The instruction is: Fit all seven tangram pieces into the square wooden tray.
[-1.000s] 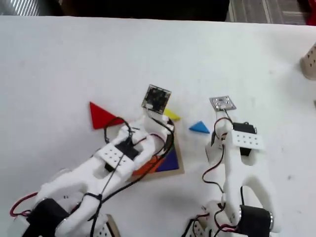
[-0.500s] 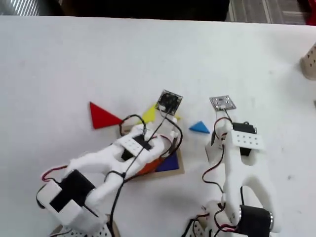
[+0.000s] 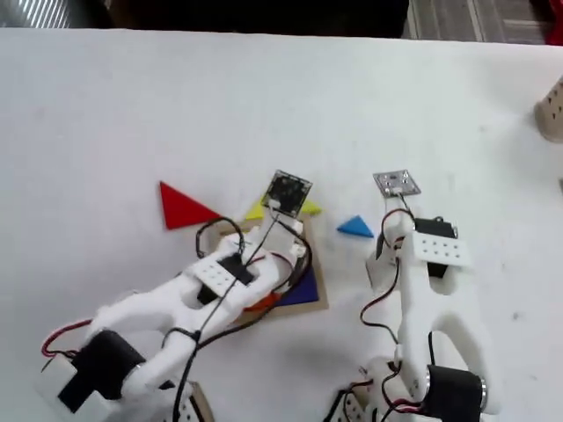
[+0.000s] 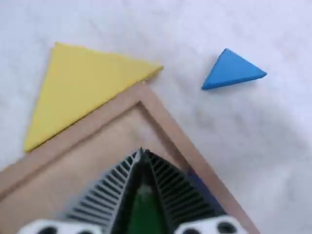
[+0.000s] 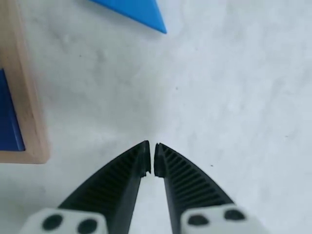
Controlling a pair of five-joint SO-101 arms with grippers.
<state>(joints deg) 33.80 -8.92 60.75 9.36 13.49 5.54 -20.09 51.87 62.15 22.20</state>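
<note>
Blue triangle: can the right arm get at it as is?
Probably yes. The blue triangle lies on bare table just ahead of the right gripper, outside the tray, nothing between them. Its jaws are shut and must open first.

white table (image 3: 264,88), dark strip (image 3: 264,13) beyond its far edge

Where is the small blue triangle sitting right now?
In the high view the small blue triangle lies on the table outside the wooden tray, just right of the yellow triangle.
</note>
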